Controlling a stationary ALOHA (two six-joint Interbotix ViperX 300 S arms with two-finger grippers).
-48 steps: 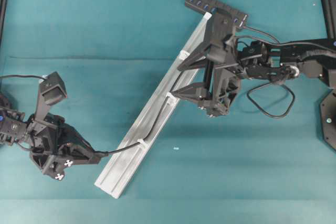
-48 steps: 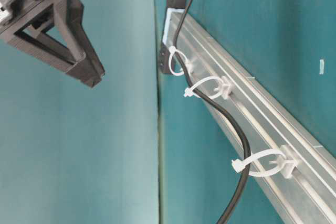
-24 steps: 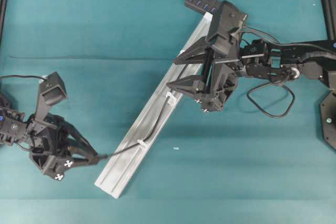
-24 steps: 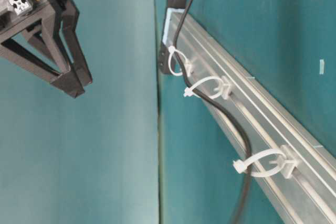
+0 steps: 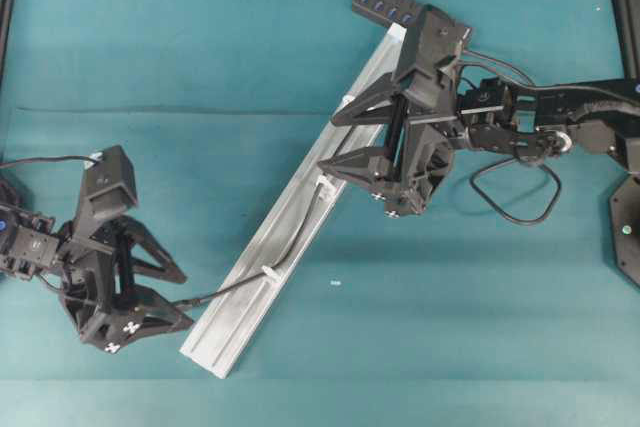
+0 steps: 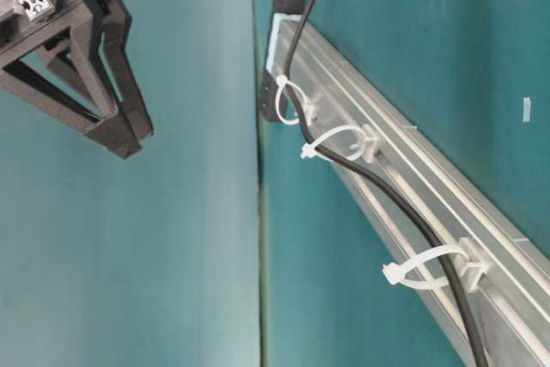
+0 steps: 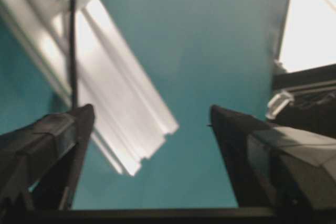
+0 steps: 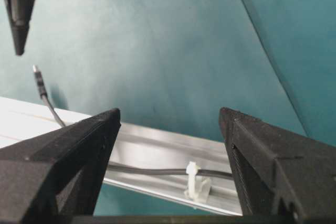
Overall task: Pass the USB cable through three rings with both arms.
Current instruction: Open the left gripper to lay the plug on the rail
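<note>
The black USB cable [image 5: 300,237] runs from the hub [image 5: 410,9] down the silver rail [image 5: 300,212] through the three rings [image 5: 350,103] [image 5: 325,187] [image 5: 270,274]; the table-level view shows it inside each loop [image 6: 292,100] [image 6: 339,145] [image 6: 430,268]. Its plug end [image 8: 37,72] lies free on the mat beyond the lowest ring. My left gripper [image 5: 188,299] stands open around that end without holding it; the cable [image 7: 73,51] passes by its left finger [image 7: 63,129]. My right gripper [image 5: 328,142] hangs open above the middle ring [image 8: 193,179], holding nothing.
A loose black cable loops on the mat beside the right arm. The rail's lower end [image 7: 136,156] lies just ahead of the left gripper. Teal mat [image 5: 200,47] surrounds the rail.
My left gripper has opened and let go of the cable's end, and that arm has turned. The cable has slackened and dropped onto the rail. The right gripper rolled, then held still.
</note>
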